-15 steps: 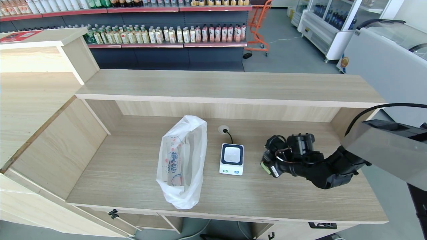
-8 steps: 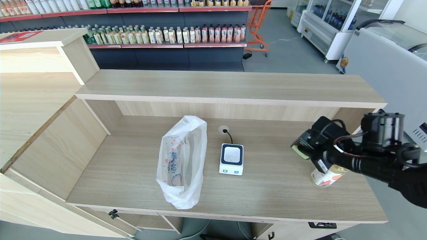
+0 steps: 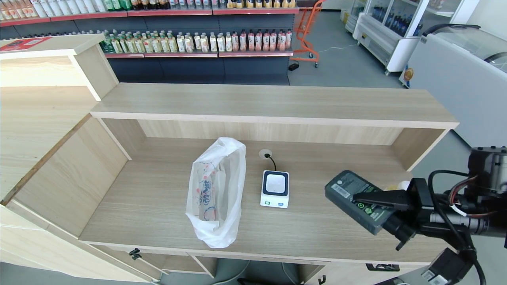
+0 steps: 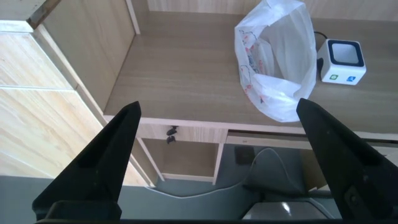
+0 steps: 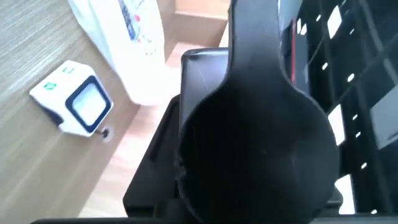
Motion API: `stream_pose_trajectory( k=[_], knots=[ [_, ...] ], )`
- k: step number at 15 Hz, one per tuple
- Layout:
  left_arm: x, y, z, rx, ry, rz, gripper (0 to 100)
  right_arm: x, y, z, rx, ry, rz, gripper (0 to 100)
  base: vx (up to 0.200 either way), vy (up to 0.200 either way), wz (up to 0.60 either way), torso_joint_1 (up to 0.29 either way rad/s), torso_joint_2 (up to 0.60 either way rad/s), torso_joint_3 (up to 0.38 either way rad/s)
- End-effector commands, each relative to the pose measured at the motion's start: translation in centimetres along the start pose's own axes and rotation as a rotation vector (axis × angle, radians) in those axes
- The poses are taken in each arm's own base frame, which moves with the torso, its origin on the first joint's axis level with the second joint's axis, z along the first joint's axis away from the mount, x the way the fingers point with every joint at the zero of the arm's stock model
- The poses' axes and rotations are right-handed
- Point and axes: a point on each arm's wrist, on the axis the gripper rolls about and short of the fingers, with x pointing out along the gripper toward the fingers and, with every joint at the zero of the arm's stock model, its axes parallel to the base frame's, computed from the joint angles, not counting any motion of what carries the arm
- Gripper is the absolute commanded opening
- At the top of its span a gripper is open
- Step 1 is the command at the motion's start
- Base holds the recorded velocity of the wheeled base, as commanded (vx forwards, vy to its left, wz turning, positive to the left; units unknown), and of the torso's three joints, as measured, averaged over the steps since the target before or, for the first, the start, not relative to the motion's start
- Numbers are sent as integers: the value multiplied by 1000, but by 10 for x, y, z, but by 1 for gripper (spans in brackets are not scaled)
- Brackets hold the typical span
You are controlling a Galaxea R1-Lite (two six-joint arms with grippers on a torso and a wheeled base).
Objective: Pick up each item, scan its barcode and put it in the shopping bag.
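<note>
Dark pack (image 3: 345, 188) clamped between right gripper (image 3: 374, 202) jaws, held above right part of counter (image 3: 317, 233), barcode label turned up. Scanner (image 3: 275, 188) set on counter, apart from pack, toward robot's left. White bag (image 3: 216, 192) stood just beside scanner, mouth open. Left gripper (image 4: 217, 109) jaws spread wide, nothing held, before counter's near edge.

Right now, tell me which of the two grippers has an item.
The right gripper: its fingers clamp a dark grey box above the counter. The left gripper is open, nothing between its fingers.
</note>
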Motion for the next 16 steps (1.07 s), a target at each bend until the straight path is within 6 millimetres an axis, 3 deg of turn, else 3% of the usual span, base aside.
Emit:
stream_pose_trajectory(
  k=[1,5,7,10,16],
  knots=[
    [0,0,0,0,0,0,100,28,22,14,-69,-210,-71,0,0,0,0,0,0,0],
    [0,0,0,0,0,0,100,38,25,28,-186,-295,-95,0,0,0,0,0,0,0],
    [0,0,0,0,0,0,100,28,29,51,-203,-312,-92,0,0,0,0,0,0,0],
    [0,0,0,0,0,0,100,14,0,64,-334,-292,-153,0,0,0,0,0,0,0],
    [0,0,0,0,0,0,100,18,-2,59,-360,-318,-206,0,0,0,0,0,0,0]
  ],
)
